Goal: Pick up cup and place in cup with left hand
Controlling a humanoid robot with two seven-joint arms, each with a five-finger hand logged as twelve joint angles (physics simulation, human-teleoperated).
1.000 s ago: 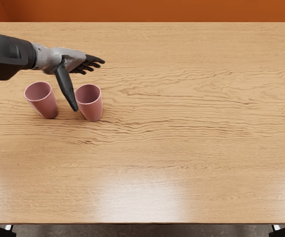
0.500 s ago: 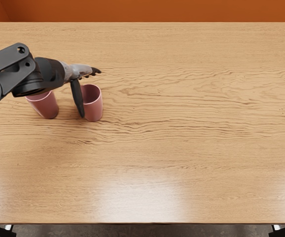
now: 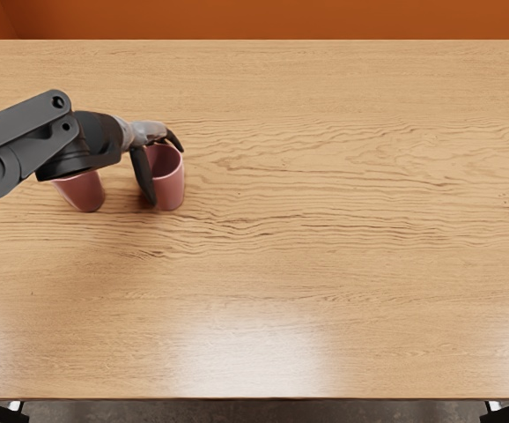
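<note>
Presently, the left hand is found at the far left of the table, its fingers curled over the far side of the right cup and its thumb laid down along that cup's left wall. The digits are judged closed on the cup in a grasp; contact on the hidden far side cannot be confirmed. The right cup stands upright, mouth up, its long axis near vertical; whether its base bears on the wood cannot be told. The left cup, also upright, lies to the left of the held one and apart from it, beneath the line of the left arm, which covers most of its mouth. The governing relation is therefore lateral: the receiving cup lies on the thumb side, back toward the arm's own entry. Work is assessed as at the grasp stage, with nesting outstanding. The next move calls for a straight lift high enough to clear the left cup's rim, then travel left with the axis kept vertical. Noted risk: the low thumb could strike that rim and tip the cup.
</note>
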